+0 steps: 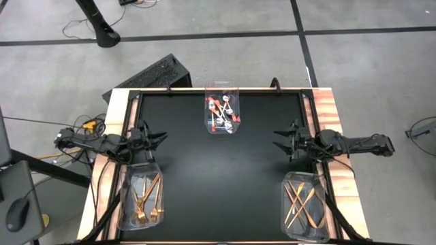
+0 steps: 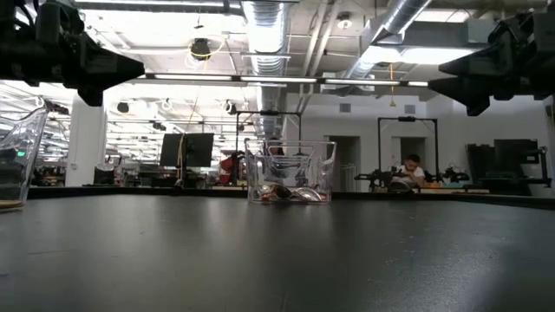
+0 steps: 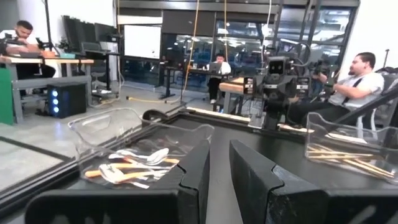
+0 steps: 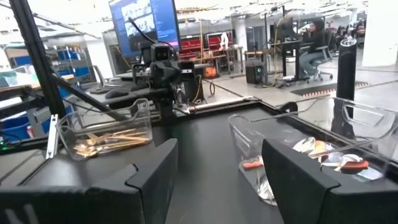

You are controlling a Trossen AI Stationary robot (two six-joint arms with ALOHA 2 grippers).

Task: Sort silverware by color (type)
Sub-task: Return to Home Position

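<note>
Hovering left end effector [image 1: 158,141] and right end effector [image 1: 278,141] flank spoons [image 1: 223,112].

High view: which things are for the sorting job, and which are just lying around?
For the job:
gold forks, gold knives and orange-handled spoons, each kind in its own clear bin; left hand and right hand, both open and empty.

Just lying around:
keyboard, mouse, floor cables.
</note>
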